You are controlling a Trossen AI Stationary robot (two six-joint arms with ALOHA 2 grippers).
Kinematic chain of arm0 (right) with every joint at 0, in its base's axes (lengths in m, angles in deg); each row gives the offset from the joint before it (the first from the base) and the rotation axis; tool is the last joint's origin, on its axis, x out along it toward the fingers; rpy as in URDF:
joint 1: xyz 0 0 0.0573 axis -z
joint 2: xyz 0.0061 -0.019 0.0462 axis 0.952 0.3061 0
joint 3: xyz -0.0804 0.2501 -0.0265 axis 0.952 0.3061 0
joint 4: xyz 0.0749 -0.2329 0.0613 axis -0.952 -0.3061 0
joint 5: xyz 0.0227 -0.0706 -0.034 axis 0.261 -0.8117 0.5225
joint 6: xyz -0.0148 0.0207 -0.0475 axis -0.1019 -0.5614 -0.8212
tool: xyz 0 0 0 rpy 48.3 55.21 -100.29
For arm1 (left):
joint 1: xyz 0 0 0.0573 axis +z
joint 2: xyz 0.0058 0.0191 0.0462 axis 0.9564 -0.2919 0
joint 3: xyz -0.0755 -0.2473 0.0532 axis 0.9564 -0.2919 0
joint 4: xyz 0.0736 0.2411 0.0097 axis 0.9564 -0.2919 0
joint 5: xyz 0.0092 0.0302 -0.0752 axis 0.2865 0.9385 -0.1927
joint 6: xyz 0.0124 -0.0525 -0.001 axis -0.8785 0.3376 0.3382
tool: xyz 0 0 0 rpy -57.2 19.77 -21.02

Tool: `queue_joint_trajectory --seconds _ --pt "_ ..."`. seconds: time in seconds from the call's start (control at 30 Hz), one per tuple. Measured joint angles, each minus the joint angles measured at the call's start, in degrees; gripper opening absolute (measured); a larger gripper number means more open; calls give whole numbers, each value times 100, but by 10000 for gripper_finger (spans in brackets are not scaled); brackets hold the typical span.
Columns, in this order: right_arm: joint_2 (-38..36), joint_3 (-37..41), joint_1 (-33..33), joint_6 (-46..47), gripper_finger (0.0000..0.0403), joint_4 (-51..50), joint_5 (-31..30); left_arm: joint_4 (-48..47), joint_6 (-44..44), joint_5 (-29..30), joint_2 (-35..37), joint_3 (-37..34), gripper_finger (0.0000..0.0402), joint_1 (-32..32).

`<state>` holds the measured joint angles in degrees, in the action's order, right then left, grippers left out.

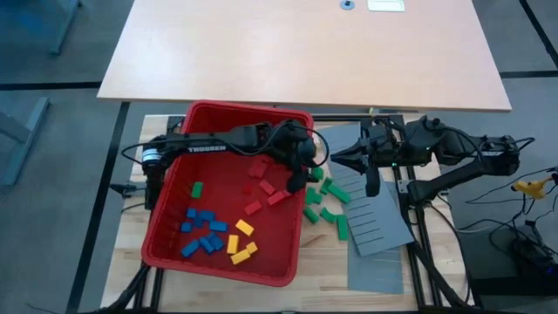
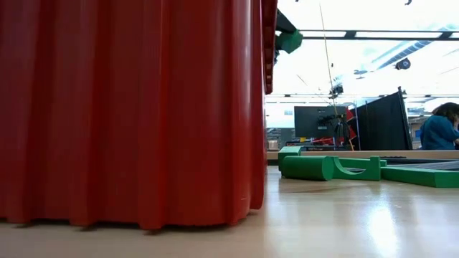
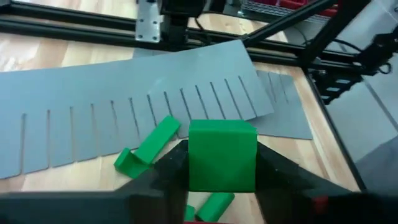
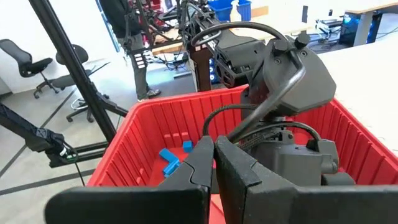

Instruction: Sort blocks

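My left gripper [image 1: 299, 177] hangs over the right rim of the red bin [image 1: 174, 253], shut on a green block [image 3: 222, 155]. That block also shows high in the low view [image 2: 290, 41]. Red blocks [image 1: 266, 185], blue blocks [image 1: 202, 231], yellow blocks [image 1: 241, 242] and one green block [image 1: 197, 188] lie in the bin. Several green blocks [image 1: 324, 205] lie on the table and on the grey panel, right of the bin. My right gripper [image 4: 213, 158] is shut and empty. It hovers right of the bin [image 1: 334, 158], pointing at the left arm. My left gripper pinches the green block between its two fingers, on two opposite side faces [image 3: 193, 163]. The fingers [image 3: 168, 171] come from above, pointing down. The block is lifted clear, above the bin's right rim and the green blocks on the table.
Two flat grey slotted panels [image 1: 375, 222] lie right of the bin, under and beside the green blocks. A larger light tabletop [image 1: 305, 48] stands beyond the work table. A person [image 2: 441, 129] sits far off in the room.
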<state>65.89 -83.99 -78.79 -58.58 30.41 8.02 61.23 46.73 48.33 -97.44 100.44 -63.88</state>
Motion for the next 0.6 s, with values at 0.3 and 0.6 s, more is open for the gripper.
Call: queue_joint_trajectory --seconds 0.3,0.6 --pt "2 0 0 -42 0 -11 1 -300 -10 578 20 -2 345 11" --pt "2 0 0 -44 0 -15 1 -1094 -260 651 519 -4 310 114"
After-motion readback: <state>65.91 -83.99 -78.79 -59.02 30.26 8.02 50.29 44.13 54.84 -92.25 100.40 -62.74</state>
